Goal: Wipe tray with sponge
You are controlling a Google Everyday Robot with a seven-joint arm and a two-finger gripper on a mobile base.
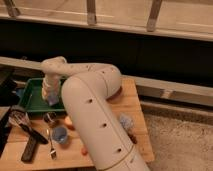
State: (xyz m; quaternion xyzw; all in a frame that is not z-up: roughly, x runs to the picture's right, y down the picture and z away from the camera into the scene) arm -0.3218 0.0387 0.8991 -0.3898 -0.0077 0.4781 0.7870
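The green tray (31, 94) sits at the back left of the wooden table (135, 107). My white arm (90, 100) bends across the table and reaches down into the tray. The gripper (50, 98) is low over the tray's right half, clear of its floor. A pale bluish patch (54, 102) shows at the gripper's tip; I cannot tell whether it is the sponge. The arm hides the tray's right end.
In front of the tray lie a whisk (20, 121), a metal cup (49, 118), a blue cup (60, 134), a fork (51, 148) and a black-handled tool (29, 149). A crumpled bluish item (126, 122) lies right of the arm. A dark wall and rail run behind.
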